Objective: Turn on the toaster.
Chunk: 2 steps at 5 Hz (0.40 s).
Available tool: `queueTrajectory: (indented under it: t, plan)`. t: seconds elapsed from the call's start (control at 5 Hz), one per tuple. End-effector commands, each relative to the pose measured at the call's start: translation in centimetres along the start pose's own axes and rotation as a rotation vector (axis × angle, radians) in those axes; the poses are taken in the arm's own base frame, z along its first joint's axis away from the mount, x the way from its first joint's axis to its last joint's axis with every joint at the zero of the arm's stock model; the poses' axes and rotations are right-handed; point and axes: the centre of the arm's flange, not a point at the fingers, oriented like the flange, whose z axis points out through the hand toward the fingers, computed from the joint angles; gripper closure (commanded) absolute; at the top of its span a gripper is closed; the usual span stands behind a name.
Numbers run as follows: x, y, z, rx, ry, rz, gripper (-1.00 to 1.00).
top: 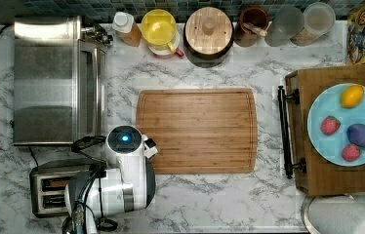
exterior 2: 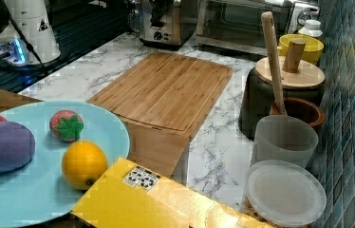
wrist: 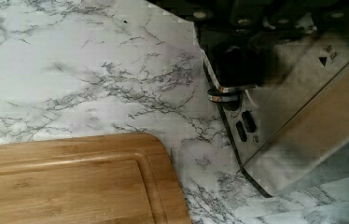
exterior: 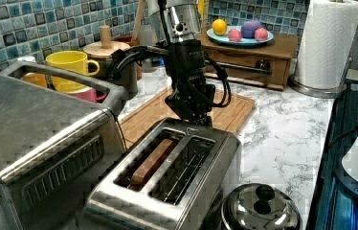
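The toaster (top: 49, 187) is a small steel box with two dark slots, standing at the top view's bottom left, just below the big toaster oven. In the left view the toaster (exterior: 167, 177) fills the foreground, and a brown slice (exterior: 151, 160) sits in its left slot. My gripper (exterior: 192, 112) hangs at a tilt over the toaster's far end, touching or nearly touching its top edge. The wrist view shows the toaster's end face (wrist: 303, 112) with its black lever knob (wrist: 232, 70) and small buttons (wrist: 245, 126) close beneath me. In the right view the toaster (exterior 2: 166, 19) stands at the counter's far end.
The steel toaster oven (top: 53, 80) stands close beside the toaster. A wooden cutting board (top: 197, 129) lies mid-counter. A steel pot lid (exterior: 261, 208) sits by the toaster's near end. Mugs and jars line the tiled wall; a fruit plate (top: 361, 124) rests on a wooden box.
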Motion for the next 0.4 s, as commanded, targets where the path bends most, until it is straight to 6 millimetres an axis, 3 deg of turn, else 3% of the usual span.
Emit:
queueTrajectory:
  t: [0.2,0.4]
  plan:
    - [2.96,4.79,4.06,-0.009,0.033,0.152,1.0]
    - [2.97,4.79,4.05,-0.009,0.033,0.152,1.0]
